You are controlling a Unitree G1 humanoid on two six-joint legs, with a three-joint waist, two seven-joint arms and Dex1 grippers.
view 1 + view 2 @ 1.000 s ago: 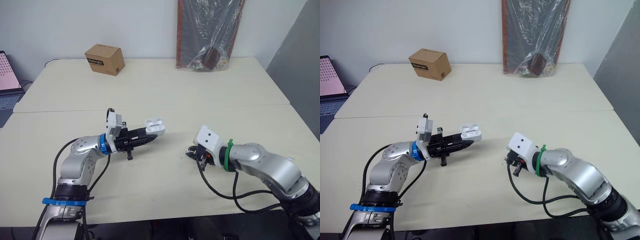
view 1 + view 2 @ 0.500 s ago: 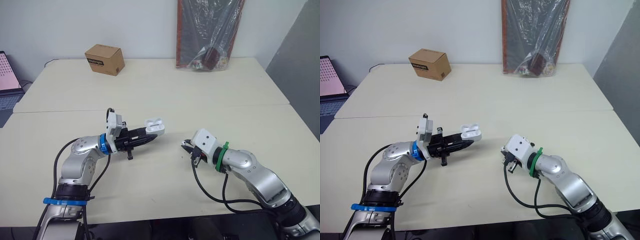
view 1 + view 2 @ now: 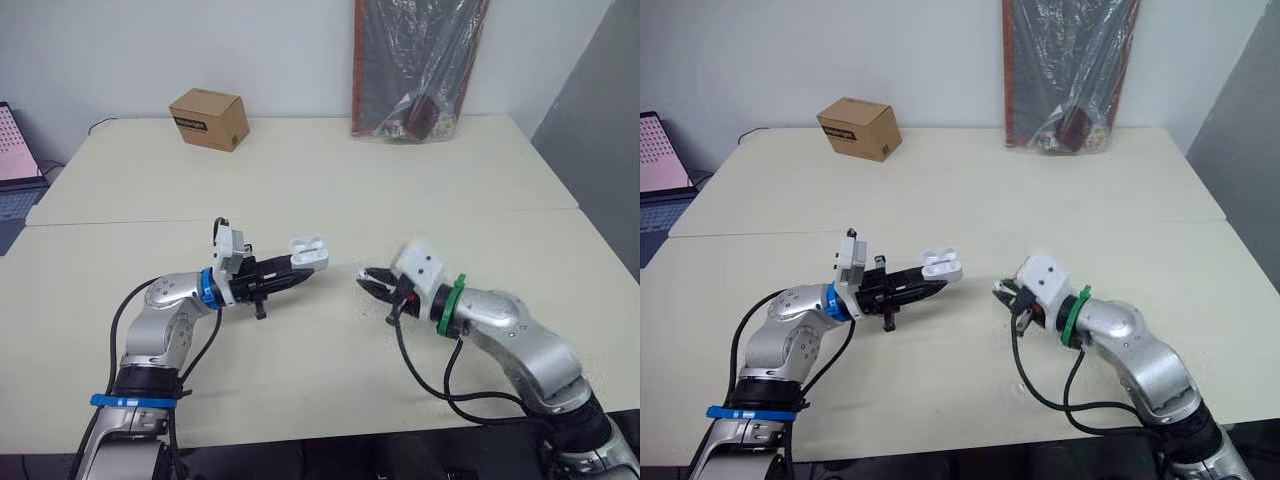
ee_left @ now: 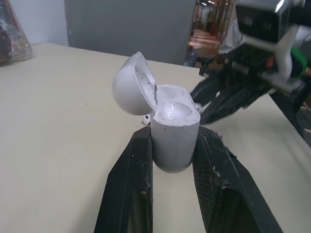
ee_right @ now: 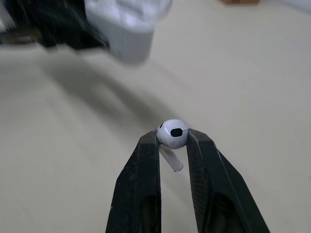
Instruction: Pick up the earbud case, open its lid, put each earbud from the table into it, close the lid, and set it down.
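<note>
My left gripper is shut on the white earbud case, held above the table with its lid hinged open and the sockets facing up. The case body sits squeezed between the two black fingers. My right gripper hovers a short way right of the case, pointing at it, and is shut on a white earbud pinched by its head, stem hanging down. A small white piece, possibly a second earbud, lies on the table behind the case.
A cardboard box stands at the back left of the cream table. A dark plastic-wrapped bag leans on the wall at the back. A laptop sits at the far left edge.
My right gripper has risen off the table and moved left toward the open case, carrying the earbud. The left gripper and case have stayed in place.
</note>
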